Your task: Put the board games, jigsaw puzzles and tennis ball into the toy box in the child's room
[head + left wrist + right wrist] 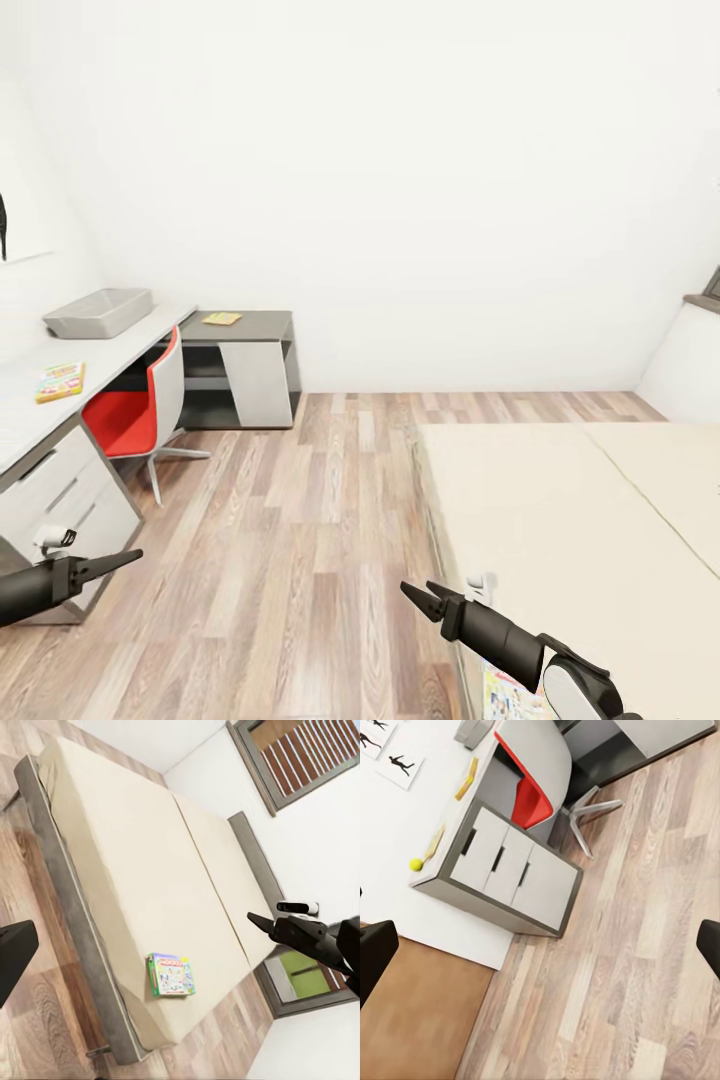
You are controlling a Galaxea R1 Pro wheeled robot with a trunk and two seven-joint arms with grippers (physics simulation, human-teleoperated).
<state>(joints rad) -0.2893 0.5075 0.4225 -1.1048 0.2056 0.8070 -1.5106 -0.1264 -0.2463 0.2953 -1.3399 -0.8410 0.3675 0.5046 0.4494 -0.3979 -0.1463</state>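
Note:
The light grey toy box (98, 312) stands on the pale table (25, 410) at the left. A yellow-green-red board game (60, 381) lies near it, and a jigsaw puzzle (222, 318) rests on the lower dark top. In the right wrist view the tennis ball (416, 864) sits at the table's end above the drawers. A white colourful board game (170, 974) lies near the corner of the bed (142, 870). My left gripper (135, 555) and right gripper (415, 590) hang open and empty over the floor, far from all toys.
A red swivel chair (135, 410) is tucked at the table. Grey drawers (506, 866) fill the table's near end. Wood-plank floor (300, 560) runs between table and bed. A brown door stands beside the drawers. A dark-framed window (300, 750) is behind the bed.

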